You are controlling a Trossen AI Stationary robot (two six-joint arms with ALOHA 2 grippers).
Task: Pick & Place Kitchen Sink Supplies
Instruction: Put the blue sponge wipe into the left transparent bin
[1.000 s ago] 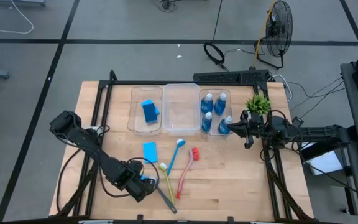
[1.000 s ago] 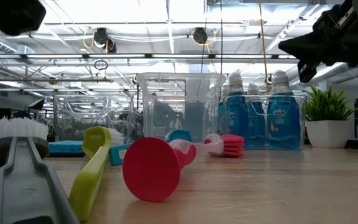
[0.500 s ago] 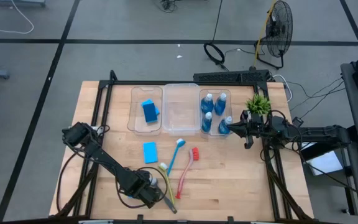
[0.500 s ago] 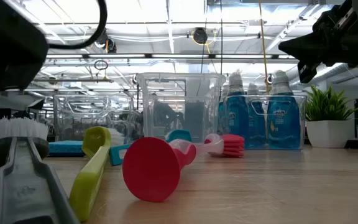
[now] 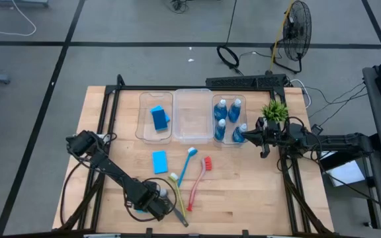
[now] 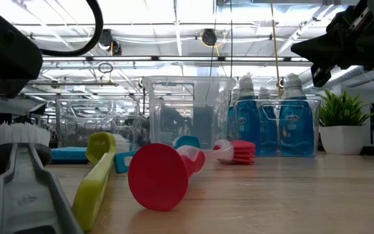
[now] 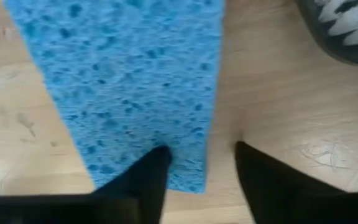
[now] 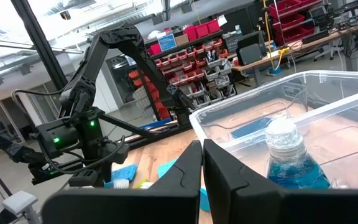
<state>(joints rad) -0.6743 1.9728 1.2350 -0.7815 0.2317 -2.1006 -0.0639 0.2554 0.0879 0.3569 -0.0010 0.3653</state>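
Note:
My left gripper (image 5: 152, 201) hangs low over the table's near side, open. In its wrist view it (image 7: 197, 155) points down at a flat blue sponge (image 7: 123, 74) lying on the wood, which the arm hides from above. Another sponge (image 5: 159, 161) lies farther back, and two sit in the left bin (image 5: 158, 117). The blue brush (image 5: 187, 164), red brush (image 5: 200, 178), yellow-green brush (image 5: 176, 187) and grey brush (image 5: 177, 215) lie flat mid-table. Several bottles (image 5: 228, 119) stand in the right bin. My right gripper (image 5: 263, 140) hovers shut and empty beside that bin. My left gripper comes from above, pointing down. One fingertip (image 7: 157, 163) stands over the sponge's short edge (image 7: 185, 180), near a corner. The other fingertip (image 7: 253, 163) is over bare wood beside the sponge. Whether either finger touches the sponge, I cannot tell.
An empty clear bin (image 5: 192, 116) stands between the sponge bin and the bottle bin. A small green potted plant (image 5: 274, 111) sits by the right arm. The grey brush's bristle head (image 7: 347, 25) lies close beside the sponge. Bare wood shows to the right of the brushes.
My left gripper has come down toward the table, over the blue sponge that lay beside it a second ago, and now covers it from above. For the last half second it has stayed about there. The right arm has kept still.

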